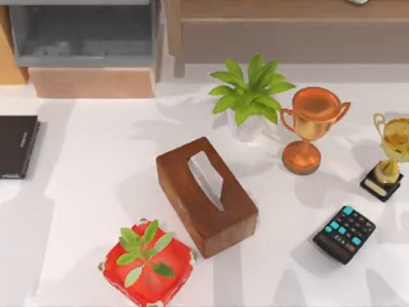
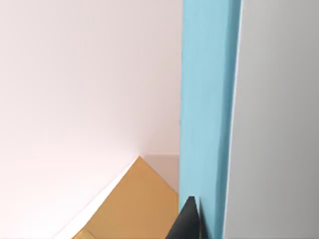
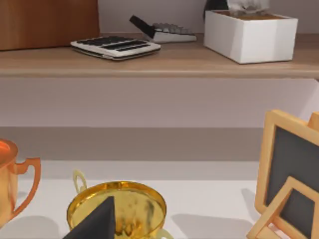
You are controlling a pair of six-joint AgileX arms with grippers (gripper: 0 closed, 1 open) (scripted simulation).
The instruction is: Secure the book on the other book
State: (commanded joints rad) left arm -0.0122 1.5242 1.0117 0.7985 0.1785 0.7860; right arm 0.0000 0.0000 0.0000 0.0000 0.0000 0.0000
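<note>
I work at a white office desk (image 1: 96, 192) in a rendered room, with a calculator (image 1: 344, 234), trophies (image 1: 311, 128), potted plants (image 1: 251, 96) and a wooden tissue box (image 1: 206, 195). Behind it, a wooden shelf (image 3: 149, 62) holds a white tissue box.

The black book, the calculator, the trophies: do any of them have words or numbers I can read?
None can be read.
Black book, at the table's left edge: a pale line of lettering on the cover, too small to read.
Calculator: blue and dark keys, marks too small to read.
Gold trophy: pale plate on its base, too small to read.
</note>
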